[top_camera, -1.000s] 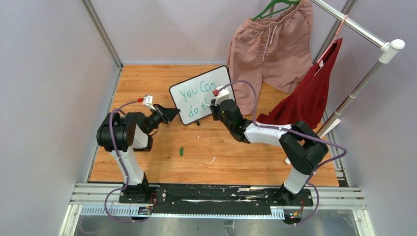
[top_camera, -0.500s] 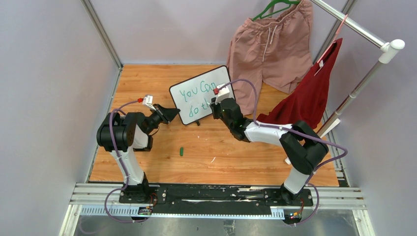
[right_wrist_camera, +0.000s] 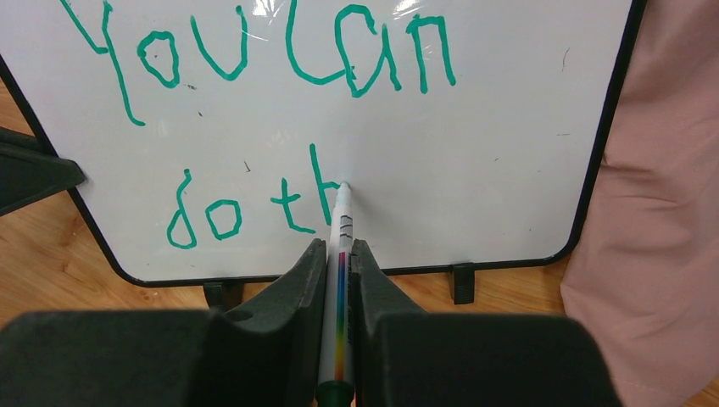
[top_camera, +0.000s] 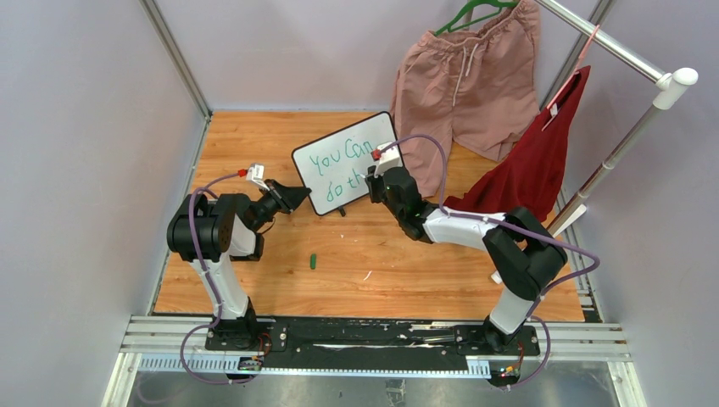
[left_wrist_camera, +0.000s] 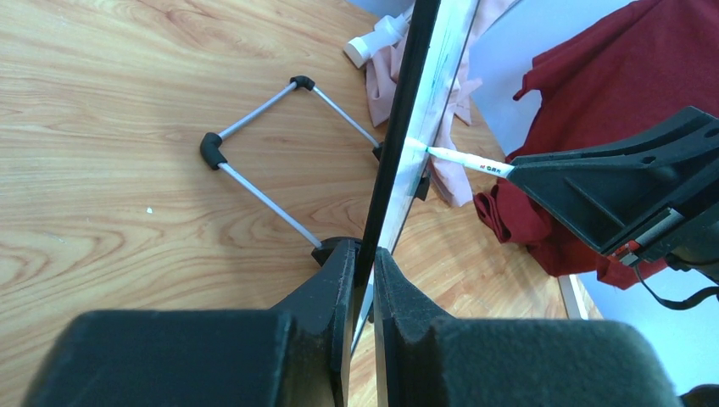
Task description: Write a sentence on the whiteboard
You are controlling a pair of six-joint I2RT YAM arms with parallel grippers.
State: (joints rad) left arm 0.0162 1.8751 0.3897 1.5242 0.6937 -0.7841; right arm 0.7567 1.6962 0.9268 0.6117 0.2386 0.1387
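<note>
Left gripper (left_wrist_camera: 363, 253) clamps the edge of the light, stiff, probably tippy whiteboard (right_wrist_camera: 509, 127); right gripper (right_wrist_camera: 339, 254), clamped on a marker (right_wrist_camera: 342, 222), writes.

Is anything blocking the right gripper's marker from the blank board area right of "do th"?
Nothing visible: the marker tip rests on the whiteboard, bare white beside it; the left gripper clamps the left edge.

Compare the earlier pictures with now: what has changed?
The right gripper, shut on the marker, edged slightly up and right in the top view, tip on the whiteboard. The left gripper stayed clamped on its left edge; the whiteboard did not move.
</note>
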